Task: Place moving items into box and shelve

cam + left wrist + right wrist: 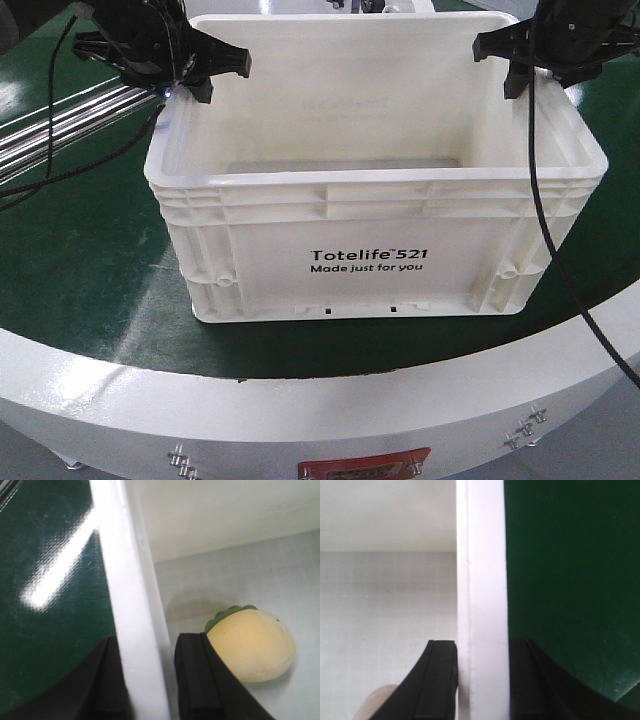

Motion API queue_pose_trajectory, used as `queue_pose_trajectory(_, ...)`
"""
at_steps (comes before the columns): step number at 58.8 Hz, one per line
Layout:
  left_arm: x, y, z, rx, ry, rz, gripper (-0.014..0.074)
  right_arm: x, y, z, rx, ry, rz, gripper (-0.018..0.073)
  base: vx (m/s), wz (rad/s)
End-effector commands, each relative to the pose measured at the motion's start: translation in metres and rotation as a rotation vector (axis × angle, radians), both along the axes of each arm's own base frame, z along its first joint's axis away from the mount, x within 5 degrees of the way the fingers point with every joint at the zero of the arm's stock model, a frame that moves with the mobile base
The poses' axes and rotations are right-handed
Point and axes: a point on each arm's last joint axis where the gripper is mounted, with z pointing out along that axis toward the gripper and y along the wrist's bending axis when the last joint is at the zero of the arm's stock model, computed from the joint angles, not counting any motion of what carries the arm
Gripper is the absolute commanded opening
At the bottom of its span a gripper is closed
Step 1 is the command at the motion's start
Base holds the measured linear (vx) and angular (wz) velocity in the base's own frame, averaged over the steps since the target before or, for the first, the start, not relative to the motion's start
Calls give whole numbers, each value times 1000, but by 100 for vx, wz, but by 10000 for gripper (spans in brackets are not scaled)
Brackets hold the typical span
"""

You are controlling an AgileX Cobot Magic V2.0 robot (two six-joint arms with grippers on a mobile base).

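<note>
1. The box [370, 260], a white crate printed "Totelife 521", stood upright on the green table [90, 250]. Its printed long side faced the near edge, and its long axis ran left to right.
2. The left pincer [218, 80] straddled the left end wall near its middle, one pad outside and one inside. In the left wrist view the outer pad met the rim, but a thin sliver of wall showed beside the inner pad. We could not tell whether this pincer was clenched.
3. The right pincer [498, 68] straddled the right end wall in the same way. In the right wrist view both pads lay against the wall with no gap, so we judged it clenched on the box.
4. A yellow toy [252, 645] with a green top lay on the box floor, just beside the left wall and the inner pad. A pale rounded shape [380, 702] at the bottom edge of the right wrist view was too cut off to name.
5. The box lay between the two pincers, its long axis spanning from one to the other. Neither arm was nearer, as each stood at its own end.
6. We judged that the lift toward the shelf had not yet begun. It would call for both arms to rise together and level. Both holds sat about midway along the end walls.
</note>
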Motion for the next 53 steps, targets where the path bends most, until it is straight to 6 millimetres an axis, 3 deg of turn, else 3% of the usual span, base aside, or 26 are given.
queue_pose_trajectory(1, -10, 2, 37, -33, -142, -37, -8, -16, -6, 32, -28, -55, -2, -8, 0, 0)
queue_pose_trajectory(16, -11, 3, 36, -25, -119, -34, 33, -16, -3, 32, -7, -51, 28, 31, 0, 0)
queue_pose_trajectory(38, -11, 3, 36, -24, -119, -35, 277, -13, -2, 27, 3, -38, 28, 274, 0, 0)
queue_pose_trajectory(53, -11, 3, 36, -25, -118, -34, 312, -10, -2, 21, 5, -23, 23, 292, 0, 0)
